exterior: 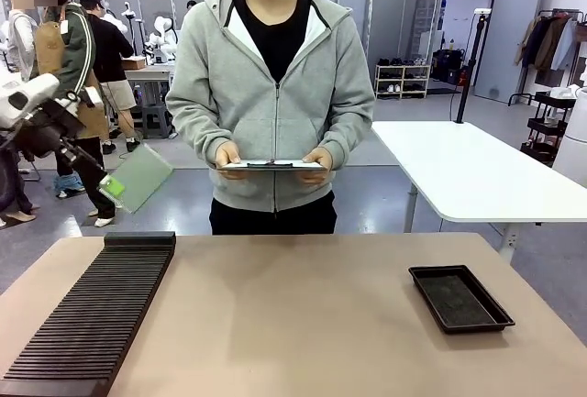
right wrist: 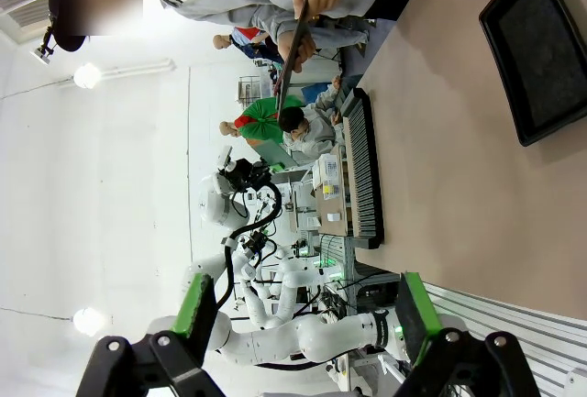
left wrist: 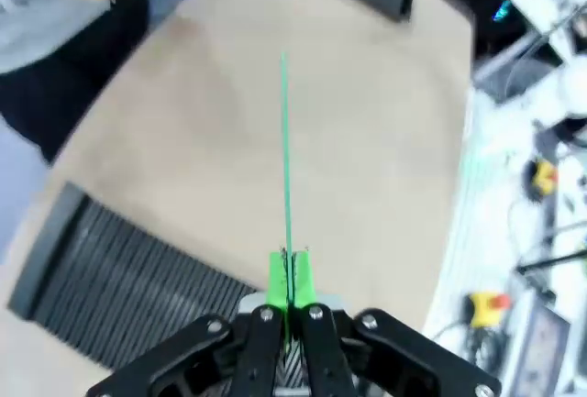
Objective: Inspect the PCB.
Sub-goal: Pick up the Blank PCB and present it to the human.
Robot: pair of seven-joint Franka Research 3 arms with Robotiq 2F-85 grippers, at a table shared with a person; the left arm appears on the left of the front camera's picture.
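PCB is up off the bench, above its far-left corner, tilted. Left claw is clamped on one edge; in the left wrist view the board is edge-on, a thin green line running up from the closed pads. Right claw is spread wide, gripping nothing. Black slotted rack runs along the left edge. Black tray sits near the right edge. Person at the far edge holds a white clipboard flat in both hands.
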